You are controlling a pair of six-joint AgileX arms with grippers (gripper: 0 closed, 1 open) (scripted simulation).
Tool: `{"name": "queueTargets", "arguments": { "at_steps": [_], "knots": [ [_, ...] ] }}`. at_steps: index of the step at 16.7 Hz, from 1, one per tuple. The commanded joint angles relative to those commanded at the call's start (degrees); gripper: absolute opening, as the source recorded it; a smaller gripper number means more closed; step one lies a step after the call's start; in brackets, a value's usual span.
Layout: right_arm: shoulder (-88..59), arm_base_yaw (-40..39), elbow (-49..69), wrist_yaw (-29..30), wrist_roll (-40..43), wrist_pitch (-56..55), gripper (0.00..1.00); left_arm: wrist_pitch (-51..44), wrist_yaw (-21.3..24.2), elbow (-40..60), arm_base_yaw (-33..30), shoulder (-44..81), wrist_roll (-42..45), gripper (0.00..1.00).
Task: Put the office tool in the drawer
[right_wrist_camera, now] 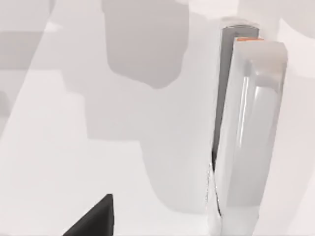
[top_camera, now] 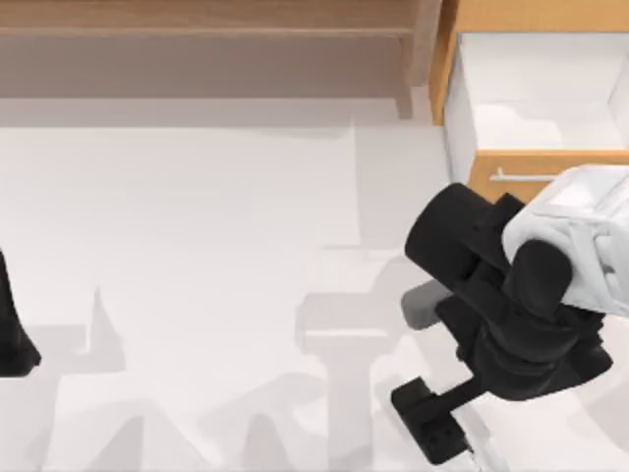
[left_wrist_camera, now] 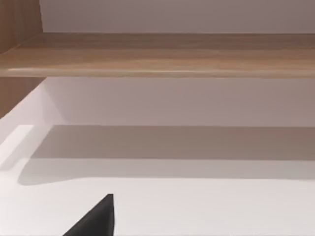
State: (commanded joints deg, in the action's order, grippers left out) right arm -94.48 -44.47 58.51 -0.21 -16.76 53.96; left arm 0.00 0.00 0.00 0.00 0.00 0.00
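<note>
The office tool [right_wrist_camera: 246, 132] is a slim silver-grey and white object lying flat on the white table, close by my right gripper's dark fingertip [right_wrist_camera: 98, 216]. From above, only a bit of its white end [top_camera: 421, 303] shows by my right gripper. My right gripper [top_camera: 432, 423] hangs low over the table's front right, open, with nothing in it. The drawer [top_camera: 462, 108] at the back right is pulled out, showing white inner walls, an orange-tan front and a silver bar handle [top_camera: 521, 177]. My left gripper [top_camera: 12, 339] is parked at the left edge, open.
A long pale wooden shelf [top_camera: 206, 20] runs along the back, also seen as the shelf [left_wrist_camera: 162, 54] in the left wrist view. My right arm's white and black links [top_camera: 570, 246] cover part of the drawer front. Bare white tabletop [top_camera: 197, 246] spreads across the middle and left.
</note>
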Motion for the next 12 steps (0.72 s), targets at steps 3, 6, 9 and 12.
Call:
{"name": "queueTargets", "arguments": {
  "at_steps": [3,6,9,12],
  "knots": [
    [0.1,0.2,-0.4,0.0,0.0,-0.3,1.00,0.0,0.0,0.0,0.0,0.0,0.0,1.00],
    [-1.9,0.1,-2.6,0.0,0.0,-4.5,1.00,0.0,0.0,0.0,0.0,0.0,0.0,1.00],
    [-4.5,0.0,-5.6,0.0,-0.1,-10.6,1.00,0.0,0.0,0.0,0.0,0.0,0.0,1.00],
    [-5.5,-0.1,-6.5,0.0,-0.2,-12.0,1.00,0.0,0.0,0.0,0.0,0.0,0.0,1.00]
  ]
}}
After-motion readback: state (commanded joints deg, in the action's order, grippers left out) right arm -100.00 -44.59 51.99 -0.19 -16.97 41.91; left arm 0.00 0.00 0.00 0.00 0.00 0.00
